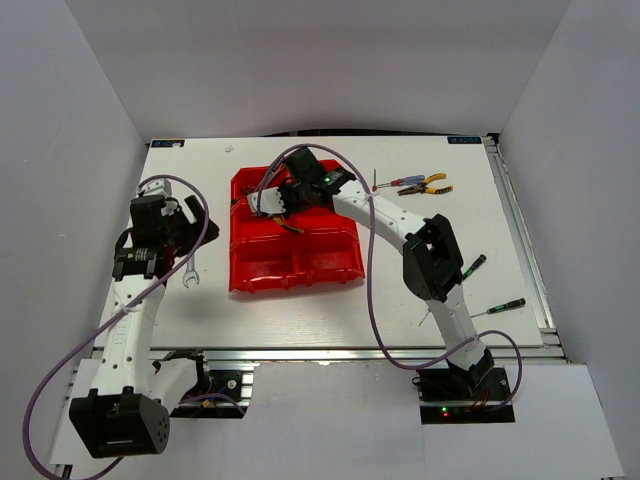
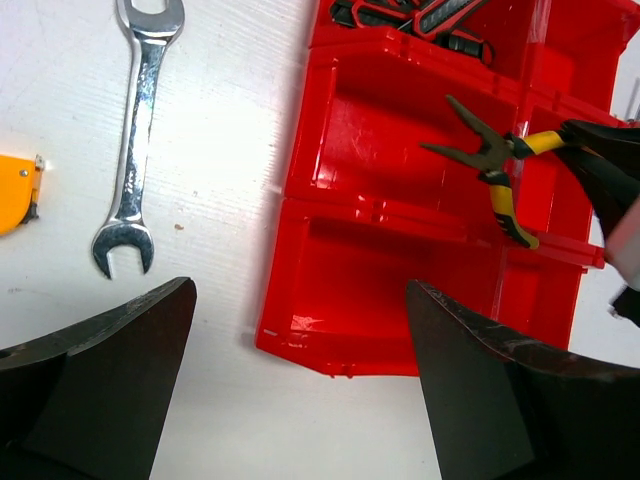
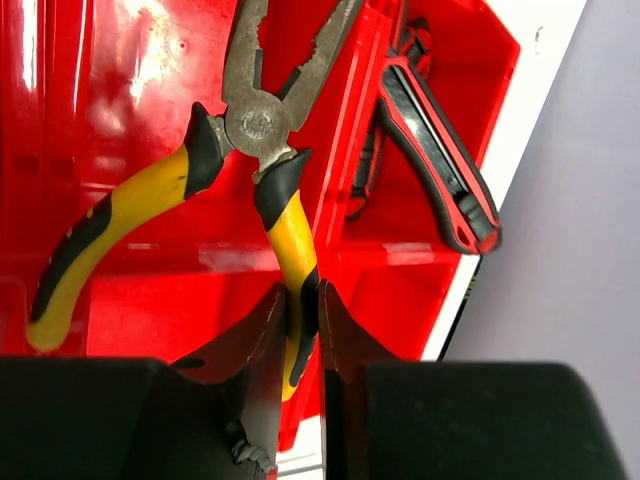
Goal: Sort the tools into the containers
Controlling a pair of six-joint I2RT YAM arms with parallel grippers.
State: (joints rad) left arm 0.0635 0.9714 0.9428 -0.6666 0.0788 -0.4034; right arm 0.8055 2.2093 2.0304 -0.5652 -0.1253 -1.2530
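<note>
My right gripper (image 3: pixel 303 292) is shut on one handle of yellow-handled pliers (image 3: pixel 255 130) and holds them over the red bins (image 3: pixel 120 290); from above it sits at the block's far left (image 1: pixel 277 203). A red-black utility knife lies in a far corner bin. My left gripper (image 2: pixel 300 335) is open and empty above the table, just left of the bins (image 2: pixel 380 270). The silver wrench (image 2: pixel 135 140) and the small orange piece (image 2: pixel 15 190) lie on the table left of the bins. The held pliers also show in the left wrist view (image 2: pixel 495 165).
A second pair of yellow-handled pliers (image 1: pixel 435 184) and red and blue screwdrivers (image 1: pixel 400 183) lie far right of the bins (image 1: pixel 300 265). Two green-black screwdrivers (image 1: pixel 472 266) (image 1: pixel 500 307) lie near the right arm. Grey walls enclose the table.
</note>
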